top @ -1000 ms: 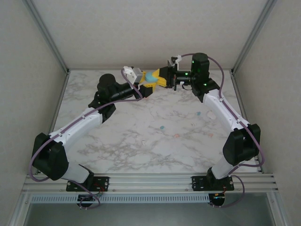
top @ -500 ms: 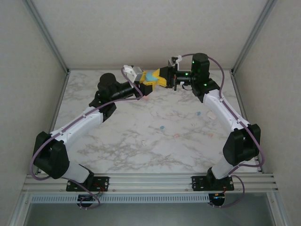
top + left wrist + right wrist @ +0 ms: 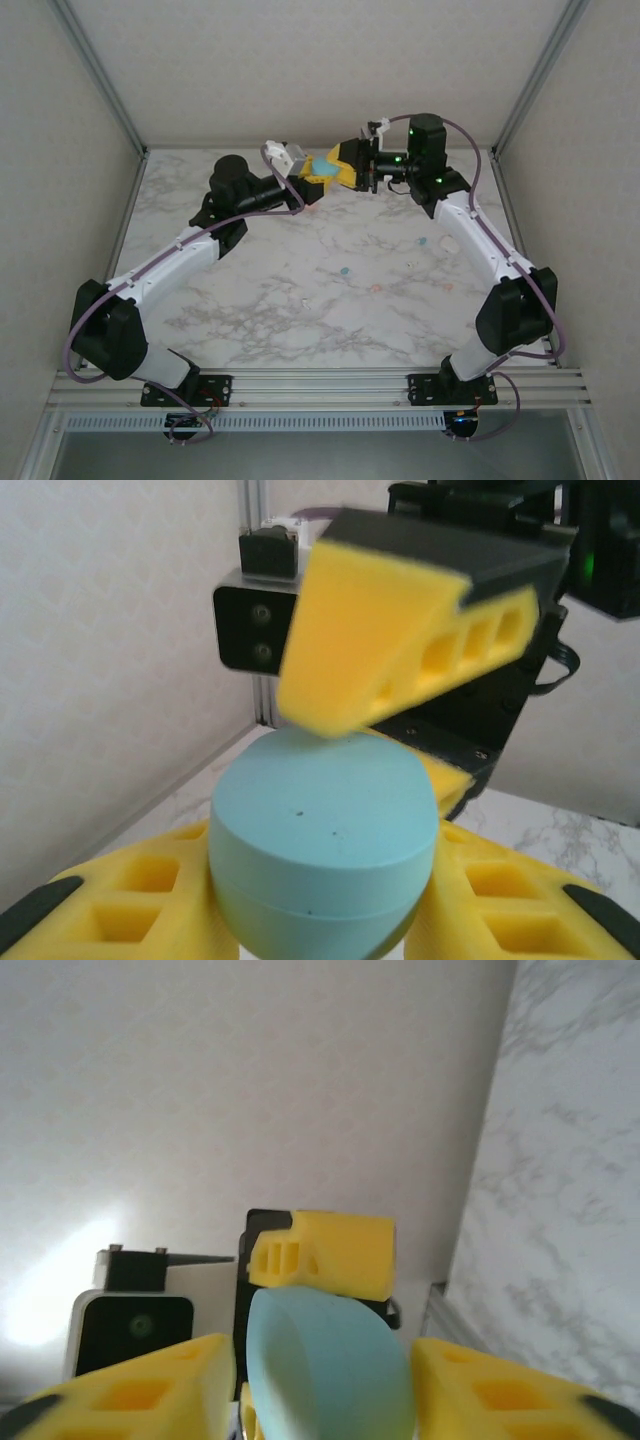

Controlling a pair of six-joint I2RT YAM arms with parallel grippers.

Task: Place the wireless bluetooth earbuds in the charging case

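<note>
Pale, faintly pebbled wall panels (image 3: 300,70) close in the far corner, where both arms meet raised above the marble-patterned table (image 3: 250,310). The left claw (image 3: 320,910) is clamped on the charging case (image 3: 325,820), with a finger (image 3: 130,905) pressed to either flank. That carries the case in the air, I'd say to offer it to the other arm. The right claw (image 3: 322,1365) faces it head-on with its jaws parted around the same case, one above and one beneath. Whether they press on it or merely bracket it I cannot tell, since the upper one is blurred. My guess is that it is there to work the lid or steady the shell.

The case is a smooth, matte teal pebble, and its lid looks shut along a thin seam at the waist. The fingers of both claws are yellow wedge-shaped blocks with square hollows, on black mounts. They look soft enough to give a little.

Well away from both claws, towards the arm bases, small flat marks show on the table, teal and pale pink. No earbuds are in sight, and pieces that tiny should be fiddly to pinch.
</note>
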